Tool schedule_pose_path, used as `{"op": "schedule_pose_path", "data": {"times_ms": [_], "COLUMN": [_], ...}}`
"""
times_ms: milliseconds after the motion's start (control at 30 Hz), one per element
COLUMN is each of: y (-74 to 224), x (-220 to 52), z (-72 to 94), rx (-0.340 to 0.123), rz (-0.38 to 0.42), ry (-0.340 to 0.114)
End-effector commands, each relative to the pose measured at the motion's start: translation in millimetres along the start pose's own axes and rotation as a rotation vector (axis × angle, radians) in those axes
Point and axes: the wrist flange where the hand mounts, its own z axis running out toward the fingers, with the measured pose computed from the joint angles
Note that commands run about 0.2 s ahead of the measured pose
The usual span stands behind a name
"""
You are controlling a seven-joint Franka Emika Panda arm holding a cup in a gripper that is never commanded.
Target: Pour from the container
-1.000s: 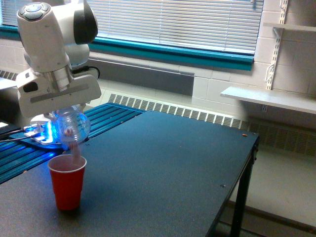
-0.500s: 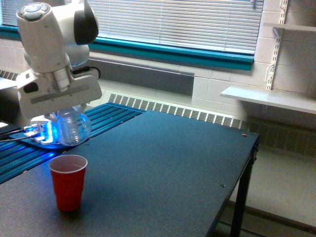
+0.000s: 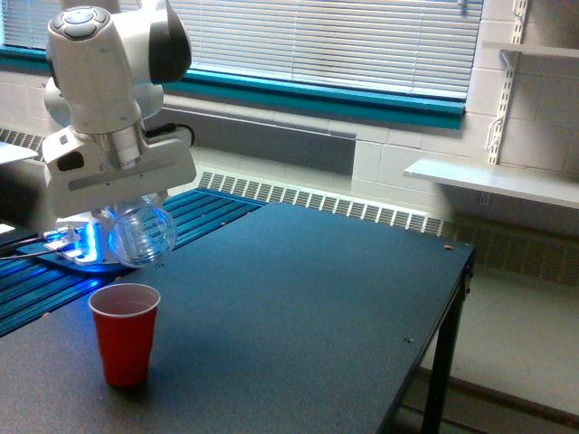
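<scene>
the tool (image 3: 127,210) is clamped on the clear, round-bodied transparent plastic cup (image 3: 143,236), which hangs tipped over above the dark counter (image 3: 308,298). the opaque red plastic cup (image 3: 125,333) stands upright below it, slightly toward the exterior view's left, not touching.

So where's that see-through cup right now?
The clear cup is on the exterior view's left, held under the robot's gripper and tipped on its side, just above and slightly right of the red cup standing on the dark table.
</scene>
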Motion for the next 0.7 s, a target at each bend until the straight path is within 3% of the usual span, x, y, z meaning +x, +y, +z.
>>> {"op": "schedule_pose_path", "data": {"times_ms": [33, 700], "y": [-7.5, -23.8], "x": [0.7, -10.5], "z": [-0.8, -2.3], "rx": [-0.003, -0.008], "rz": [0.003, -0.039], "ry": [0.009, 0.035]}}
